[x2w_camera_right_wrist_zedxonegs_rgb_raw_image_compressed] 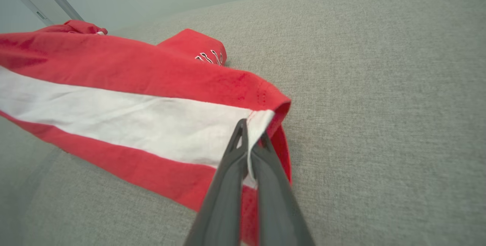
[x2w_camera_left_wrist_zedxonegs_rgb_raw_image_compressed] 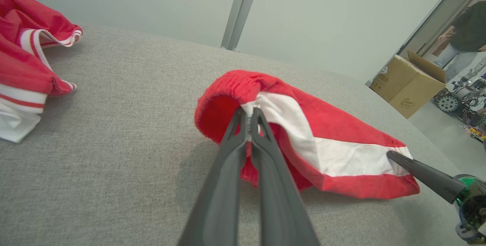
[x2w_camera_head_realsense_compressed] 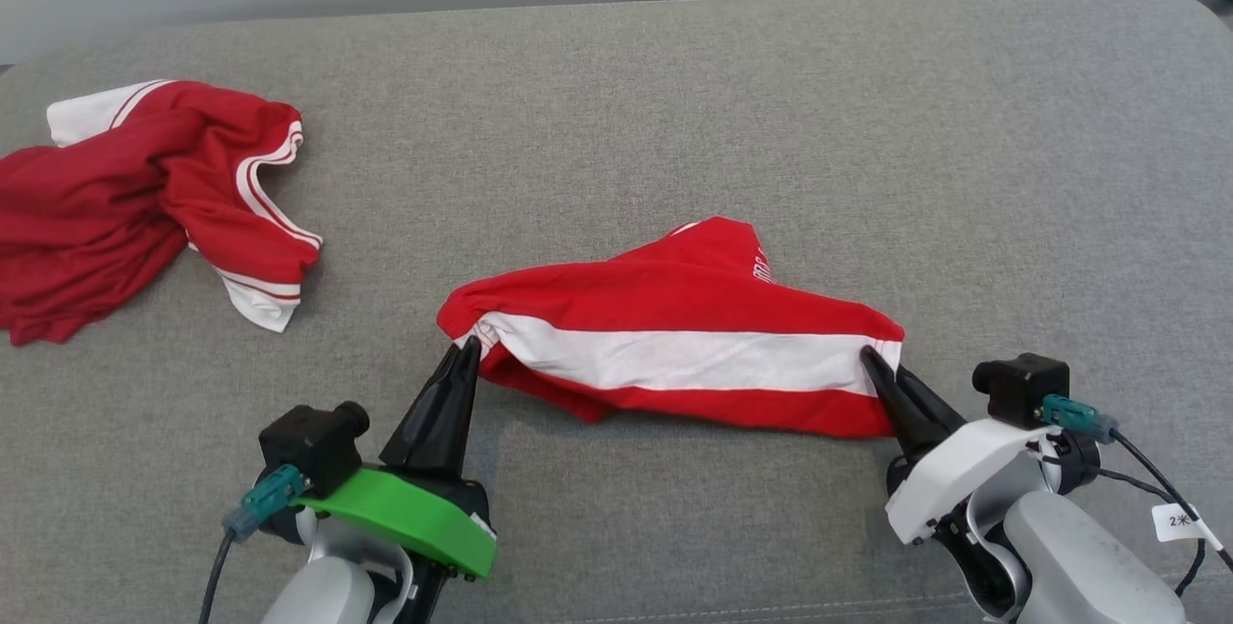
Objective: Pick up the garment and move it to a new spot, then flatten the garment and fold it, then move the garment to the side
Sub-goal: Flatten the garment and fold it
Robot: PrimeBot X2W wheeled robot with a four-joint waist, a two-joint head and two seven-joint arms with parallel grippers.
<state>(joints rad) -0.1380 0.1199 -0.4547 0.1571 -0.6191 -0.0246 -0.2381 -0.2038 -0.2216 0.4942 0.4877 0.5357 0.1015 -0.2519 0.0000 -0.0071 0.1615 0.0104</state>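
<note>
Garment (x2w_camera_head_realsense_compressed: 674,335), red with a broad white band along its length, lies stretched sideways across the middle of the grey cushion (x2w_camera_head_realsense_compressed: 674,104) in the head view, its near edge toward the robot. The left gripper (x2w_camera_head_realsense_compressed: 470,347) has its fingers pressed together on the garment's left end, where the white band meets the gathered red hem. The right gripper (x2w_camera_head_realsense_compressed: 881,361) pinches the right end of the same band. A second garment (x2w_camera_head_realsense_compressed: 144,200), red with thin white stripes, sits crumpled at the cushion's far left, well apart from the first. In the left wrist view, the left gripper's two dark fingers meet with a sliver of white cloth caught between their tips, and the red hem curls over just beyond them. The right gripper's tip touches the band's other end at the lower right of that view. Past the cushion's edge stand a cardboard box (x2w_camera_left_wrist_zedxonegs_rgb_raw_image_compressed: 408,86) and a person (x2w_camera_left_wrist_zedxonegs_rgb_raw_image_compressed: 467,29). In the right wrist view, the right gripper's fingers are nipped shut on the corner of the white band, with a thin fold of cloth between them. White lettering (x2w_camera_right_wrist_zedxonegs_rgb_raw_image_compressed: 209,57) shows on a red flap farther off.
</note>
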